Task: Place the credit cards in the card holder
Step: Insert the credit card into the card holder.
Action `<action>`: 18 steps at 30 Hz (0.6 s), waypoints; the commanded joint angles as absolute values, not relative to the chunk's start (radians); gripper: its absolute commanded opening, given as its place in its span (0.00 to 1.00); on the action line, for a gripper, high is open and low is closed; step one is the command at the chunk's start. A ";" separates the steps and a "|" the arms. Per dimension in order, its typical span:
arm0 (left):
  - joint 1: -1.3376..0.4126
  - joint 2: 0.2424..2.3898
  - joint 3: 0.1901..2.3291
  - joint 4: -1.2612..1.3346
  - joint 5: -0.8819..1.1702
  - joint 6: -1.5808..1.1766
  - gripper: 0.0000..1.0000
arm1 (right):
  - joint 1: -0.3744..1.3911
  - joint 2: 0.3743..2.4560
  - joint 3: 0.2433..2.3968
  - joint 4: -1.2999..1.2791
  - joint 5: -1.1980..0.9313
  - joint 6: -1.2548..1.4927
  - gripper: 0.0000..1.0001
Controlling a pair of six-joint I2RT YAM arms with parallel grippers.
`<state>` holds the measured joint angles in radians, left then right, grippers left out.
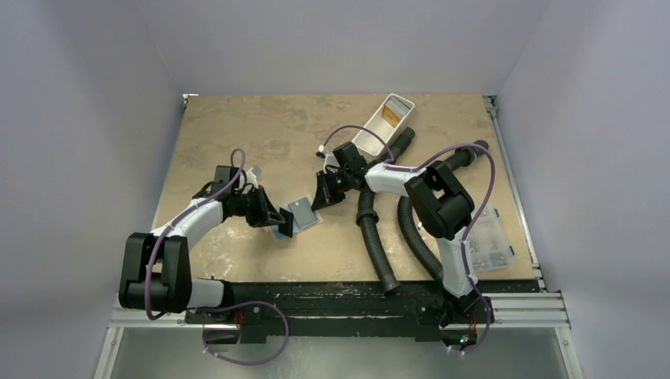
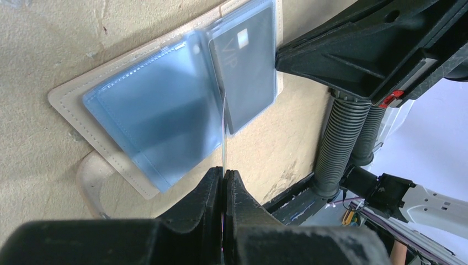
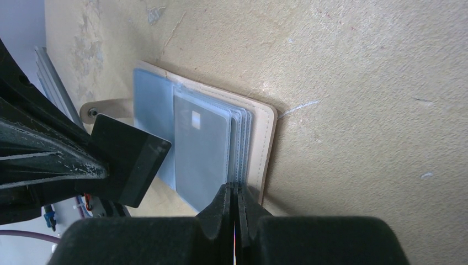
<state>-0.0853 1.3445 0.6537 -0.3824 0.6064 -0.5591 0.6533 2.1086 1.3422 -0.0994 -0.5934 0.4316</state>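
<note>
Two grippers were at the card holder (image 1: 299,213), which lay open on the table (image 1: 237,126) just left of centre in the overhead view, between my two sets of fingers.

My left gripper (image 2: 224,181) was pressed together on the edge of a black card (image 2: 224,130). The card stood edge-on over the holder's middle and ran straight into the fingertips at bottom centre of the left wrist view. The holder lay just beyond the tips, filling the upper left and centre of that view, with its tan border flat on the table.

Another card (image 2: 248,77) sat inside a sleeve on the page right of the raised card, showing "VIP" lettering and a small white square. The page to the left looked blue through the plastic. I could not tell whether that was a card or the sleeve's own tint.

My right gripper (image 3: 235,190) was closed, with no gap visible. Its tips sat at bottom centre of the right wrist view, against the near edges of the fanned sleeve stack and beside the holder's tan cover. I could not tell whether a sleeve was nipped between them. The snap tab (image 3: 105,109) stuck out from the holder at the left of that view.

The orange card (image 1: 391,115) lay in the white tray (image 1: 370,140) at the top, right of centre, in the overhead view, well apart from both grippers.
</note>
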 commanded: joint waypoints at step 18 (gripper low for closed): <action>-0.078 1.387 0.617 -0.290 0.625 -0.585 0.00 | 0.646 2.133 1.350 -0.128 -0.543 0.399 0.00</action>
<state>-0.0853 1.3792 0.6373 -0.3405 0.6170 -0.5659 0.6533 2.1086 1.3422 -0.0990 -0.5938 0.4294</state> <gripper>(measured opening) 0.033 0.055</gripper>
